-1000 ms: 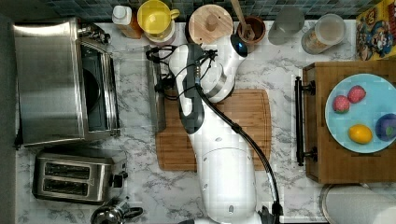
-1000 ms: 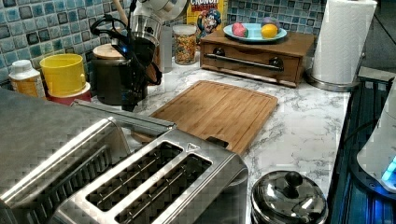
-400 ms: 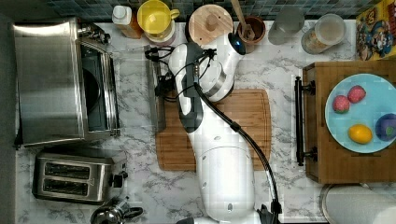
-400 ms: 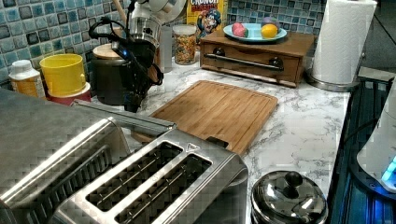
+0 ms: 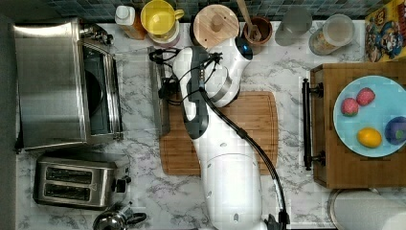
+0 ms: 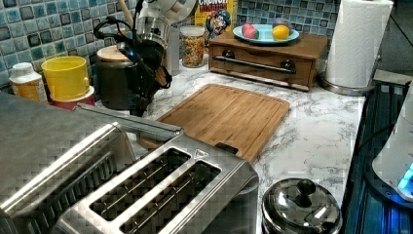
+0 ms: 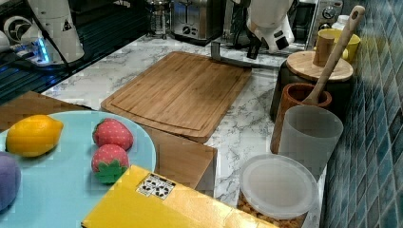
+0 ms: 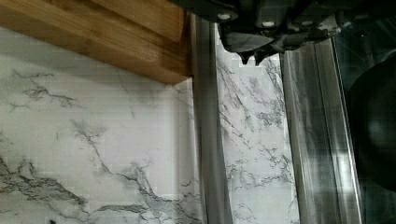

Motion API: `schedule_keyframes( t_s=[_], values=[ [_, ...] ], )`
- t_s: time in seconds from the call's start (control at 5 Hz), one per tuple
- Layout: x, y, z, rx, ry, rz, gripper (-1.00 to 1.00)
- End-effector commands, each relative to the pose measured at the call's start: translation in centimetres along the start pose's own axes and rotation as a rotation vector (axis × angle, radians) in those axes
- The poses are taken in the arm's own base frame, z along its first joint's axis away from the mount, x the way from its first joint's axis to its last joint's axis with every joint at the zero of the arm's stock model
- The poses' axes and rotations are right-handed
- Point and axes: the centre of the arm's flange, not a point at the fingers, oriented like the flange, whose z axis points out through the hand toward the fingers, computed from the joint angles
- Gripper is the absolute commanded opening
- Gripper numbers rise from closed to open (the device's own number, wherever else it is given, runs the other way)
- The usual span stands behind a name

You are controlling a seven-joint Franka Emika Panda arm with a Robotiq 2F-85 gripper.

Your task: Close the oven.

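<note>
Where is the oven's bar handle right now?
In the top view, the bar handle lies left of centre, over the cutting board's left edge, beside the gripper.

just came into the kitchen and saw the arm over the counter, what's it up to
A white robot arm is working on the toaster oven on the marble counter. The oven's glass door is folded down flat, and the gripper sits at the door's bar handle, by the cutting board. The door is not yet closed.
</note>
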Motion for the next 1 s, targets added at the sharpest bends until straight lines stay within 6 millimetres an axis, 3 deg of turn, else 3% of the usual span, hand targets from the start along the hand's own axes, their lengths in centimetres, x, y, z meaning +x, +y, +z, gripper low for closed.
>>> schedule_keyframes(
  t_s=[0.2, 0.4, 0.6, 0.8, 1.0],
  values=[
    [-3.0, -30.0, -4.6, 0.031, 0.098, -0.325, -1.00],
    [-3.9, -34.8, -1.0, -0.177, 0.088, -0.370, -1.00],
    [-3.8, -36.2, 4.2, -0.355, 0.011, -0.384, -1.00],
    [-4.4, -36.8, 7.2, -0.465, 0.049, -0.392, -1.00],
    [-5.5, -39.2, 7.5, -0.509, 0.108, -0.434, -1.00]
  ],
)
